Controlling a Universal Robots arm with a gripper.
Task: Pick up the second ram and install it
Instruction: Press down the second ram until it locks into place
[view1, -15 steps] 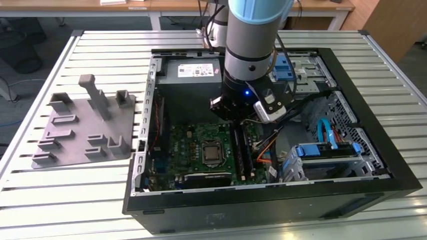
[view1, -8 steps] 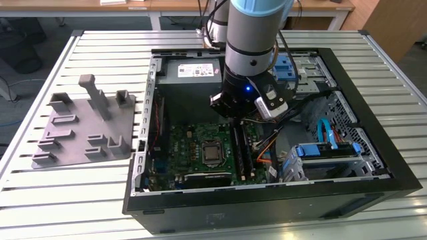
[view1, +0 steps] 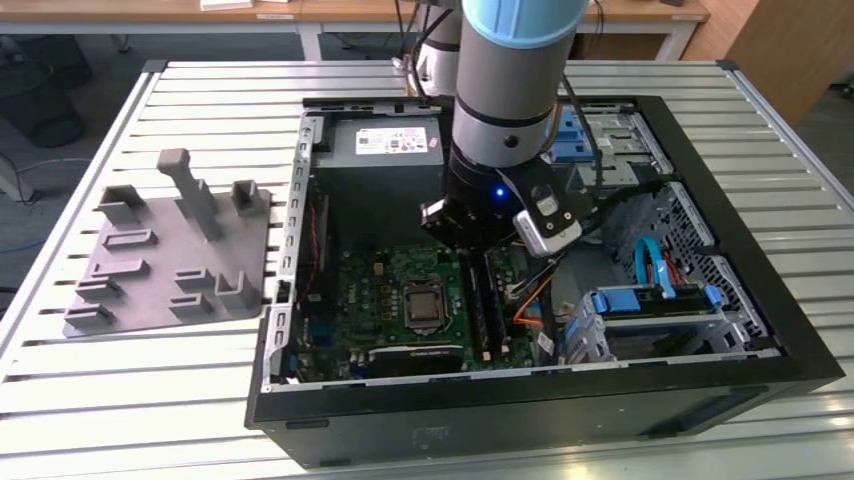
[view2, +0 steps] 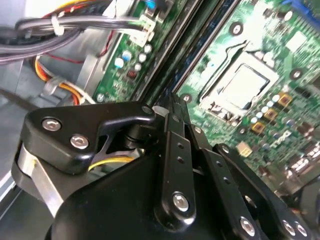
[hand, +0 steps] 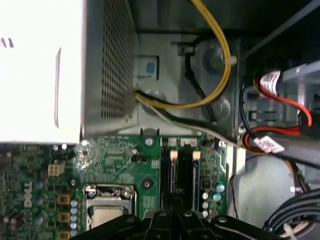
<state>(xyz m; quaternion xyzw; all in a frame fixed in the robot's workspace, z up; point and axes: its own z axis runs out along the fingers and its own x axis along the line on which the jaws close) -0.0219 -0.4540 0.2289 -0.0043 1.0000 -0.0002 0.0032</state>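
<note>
My gripper (view1: 470, 238) is low inside the open computer case, right over the black memory slot rails (hand: 183, 170) beside the processor socket (view1: 424, 305). In the second wrist view its fingers (view2: 175, 112) are pressed together, their tips just above the rails (view2: 197, 45). Seen edge-on under the fingertips, the second ram cannot be told apart from the dark rails. I cannot tell whether a stick sits between the fingertips. The green motherboard (hand: 125, 165) lies beneath.
A grey plastic tray (view1: 140, 290) with upright blocks lies to the exterior view's left of the case. Inside the case are a power supply (view1: 380, 140), yellow and black cables (hand: 215, 65), orange cables (view1: 531, 300) and a blue drive bay (view1: 654, 300).
</note>
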